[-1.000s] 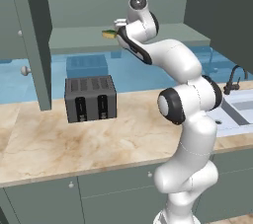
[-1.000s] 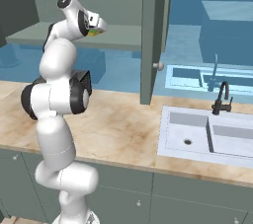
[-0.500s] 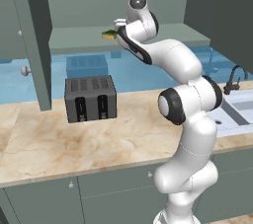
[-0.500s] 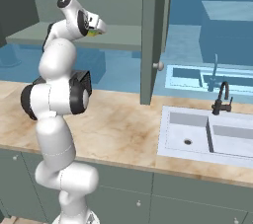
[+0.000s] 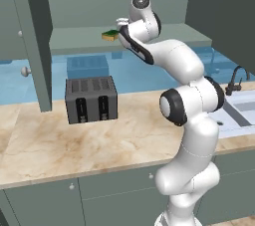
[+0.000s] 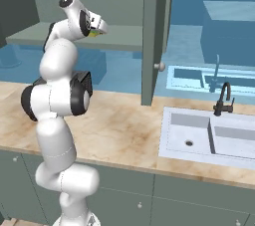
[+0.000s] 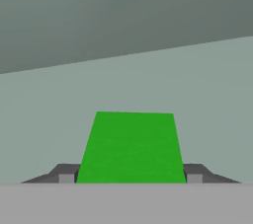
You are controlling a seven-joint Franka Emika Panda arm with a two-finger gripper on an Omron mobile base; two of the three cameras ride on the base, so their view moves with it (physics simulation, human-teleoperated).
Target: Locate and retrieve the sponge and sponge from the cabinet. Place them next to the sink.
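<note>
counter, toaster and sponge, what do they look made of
Counter: polished stone, likely marble, going by its beige veined pattern. Toaster: dark matte metal or plastic; the look leaves it open. Sponge: flat bright green top, probably scouring foam, though no texture shows.

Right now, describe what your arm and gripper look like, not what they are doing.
The arm is made of glossy white, rounded segments with dark grey to black bands and round caps at the joints, rising from a bulbous white base. No cables are visible. The gripper ends in two small dark grey finger tips with lighter grey square pads, seen in the hand view.
</note>
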